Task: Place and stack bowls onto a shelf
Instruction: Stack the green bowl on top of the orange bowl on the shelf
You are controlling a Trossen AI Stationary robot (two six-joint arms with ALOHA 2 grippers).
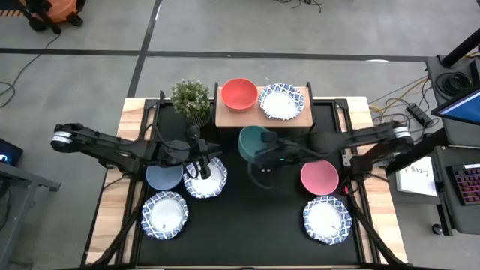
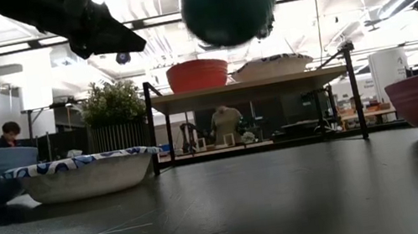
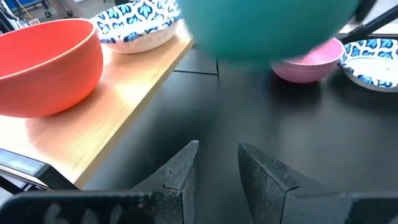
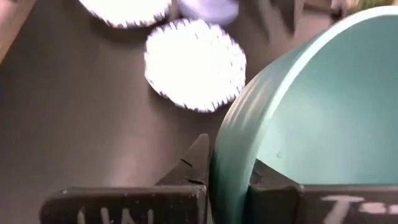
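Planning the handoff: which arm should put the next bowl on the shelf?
Right. Its pincer already grips the green bowl by the rim, lifted just in front of the shelf. The left pincer hangs empty over a patterned bowl.

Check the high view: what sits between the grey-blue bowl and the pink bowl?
High view: a patterned bowl under the left gripper, then bare mat up to the pink bowl; the grey-blue bowl starts the row.
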